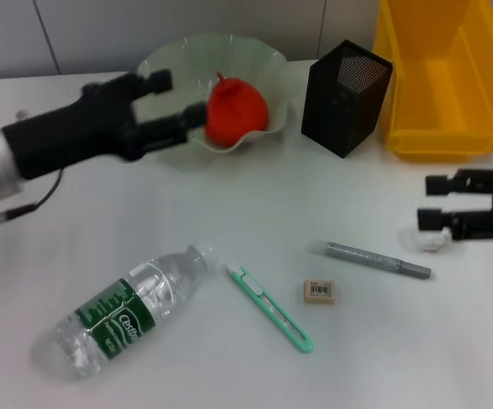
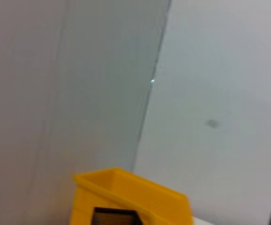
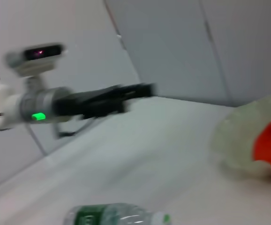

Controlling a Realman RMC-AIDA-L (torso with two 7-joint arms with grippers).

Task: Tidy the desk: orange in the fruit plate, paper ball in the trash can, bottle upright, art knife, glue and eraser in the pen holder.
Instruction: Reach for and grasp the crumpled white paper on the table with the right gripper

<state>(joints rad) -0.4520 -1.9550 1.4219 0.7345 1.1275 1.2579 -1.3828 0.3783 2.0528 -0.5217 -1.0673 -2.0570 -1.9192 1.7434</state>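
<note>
Meanwhile, I had the orange (image 1: 236,111) in the fruit plate (image 1: 165,64), left gripper (image 1: 178,100) open, right gripper (image 1: 434,204) open by the paper ball (image 1: 432,241); 5 items remained.

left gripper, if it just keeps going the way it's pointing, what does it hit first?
Most likely the wall behind the table: the left gripper points level, above the orange, open, fingertips at the plate's rim. Height is unclear from the head view, but the left wrist view faces the wall.

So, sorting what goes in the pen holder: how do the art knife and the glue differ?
The art knife is mint green and flat; the glue is a grey, round stick. The art knife lies nearer the bottle, the glue nearer the right gripper. Both lie flat on the table, outside the pen holder.
</note>
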